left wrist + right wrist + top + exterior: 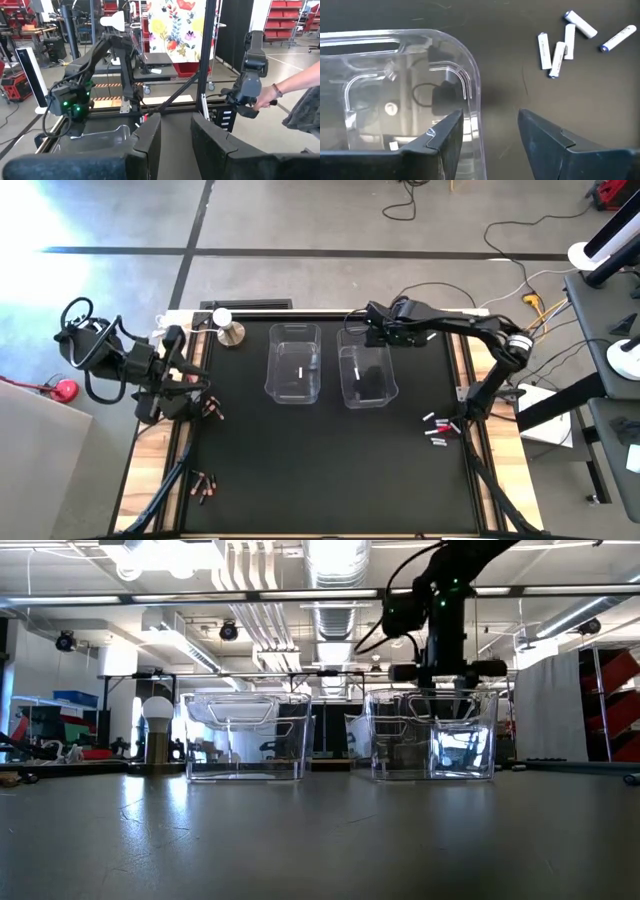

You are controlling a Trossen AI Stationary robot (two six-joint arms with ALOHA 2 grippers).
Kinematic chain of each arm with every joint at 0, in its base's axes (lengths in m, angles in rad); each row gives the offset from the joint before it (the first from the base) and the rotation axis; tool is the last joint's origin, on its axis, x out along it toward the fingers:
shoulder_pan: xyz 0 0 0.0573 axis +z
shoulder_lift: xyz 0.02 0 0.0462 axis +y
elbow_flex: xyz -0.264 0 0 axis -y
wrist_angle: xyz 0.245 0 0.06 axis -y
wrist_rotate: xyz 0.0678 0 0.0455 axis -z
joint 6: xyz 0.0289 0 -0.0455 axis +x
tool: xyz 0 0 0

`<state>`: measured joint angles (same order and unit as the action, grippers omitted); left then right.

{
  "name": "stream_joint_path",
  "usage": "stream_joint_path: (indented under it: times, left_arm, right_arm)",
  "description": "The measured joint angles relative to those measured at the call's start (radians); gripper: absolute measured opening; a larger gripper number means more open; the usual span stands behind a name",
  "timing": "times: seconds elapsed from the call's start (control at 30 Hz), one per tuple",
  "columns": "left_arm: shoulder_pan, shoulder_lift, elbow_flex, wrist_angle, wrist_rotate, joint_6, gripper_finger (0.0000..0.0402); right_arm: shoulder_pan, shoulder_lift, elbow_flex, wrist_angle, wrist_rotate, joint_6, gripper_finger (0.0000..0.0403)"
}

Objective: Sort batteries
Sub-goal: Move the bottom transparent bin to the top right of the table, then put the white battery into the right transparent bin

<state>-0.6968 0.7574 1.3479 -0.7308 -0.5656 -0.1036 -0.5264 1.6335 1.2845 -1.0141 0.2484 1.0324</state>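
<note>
High view: two clear bins sit mid-table, left bin (pixel 294 362) and right bin (pixel 366 366), each w/ one white battery inside (pixel 298 369) (pixel 357 371). Right gripper (pixel 383 332) hangs over the far end of the right bin, prob. because it's at the drop spot for white cells. More white batteries (pixel 437 428) lie in a loose pile near the table's right edge, beside the right arm's base, w/ a small red bit among them. Copper batteries sit on the left side: one group (pixel 212 409) just beside the left gripper (pixel 178 393), another (pixel 204 484) nearer the front-left corner. So each arm has its own kind w/in reach. A small lamp (pixel 230 326) stands at the far edge.

Low view: both bins stand side by side; the right gripper (pixel 444 675) sits just above the right bin's rim.

Left wrist view: left fingers (pixel 150 137) are spread apart, nothing between them, pointing out across the room, not at the table. It looks parked. A person's hand (pixel 264 97) holds a handle beyond the table.

Right wrist view: right fingers (pixel 447 134) are apart & empty, straddling the bin wall (pixel 470 90). White batteries (pixel 556 47) lie on the mat beyond. Judging by this, a drop is done or a next pick is due.
</note>
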Motion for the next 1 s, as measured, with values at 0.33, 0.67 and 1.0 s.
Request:
stream_joint_path:
  times: [0.33,0.67,1.0]
  left_arm:
    - [0.000,-0.013,0.000,-0.053,0.002,-0.097,0.0087]
    - [0.000,-0.014,0.000,-0.052,0.001,-0.115,0.0087]
    - [0.000,-0.012,0.000,-0.052,0.001,-0.063,0.0087]
  right_arm:
    - [-0.046,0.017,0.000,-0.030,0.020,0.081,0.0183]
    - [-0.049,-0.110,0.001,-0.110,0.014,0.083,0.0193]
    - [0.140,-0.356,-0.057,-0.388,0.062,0.293,0.0205]
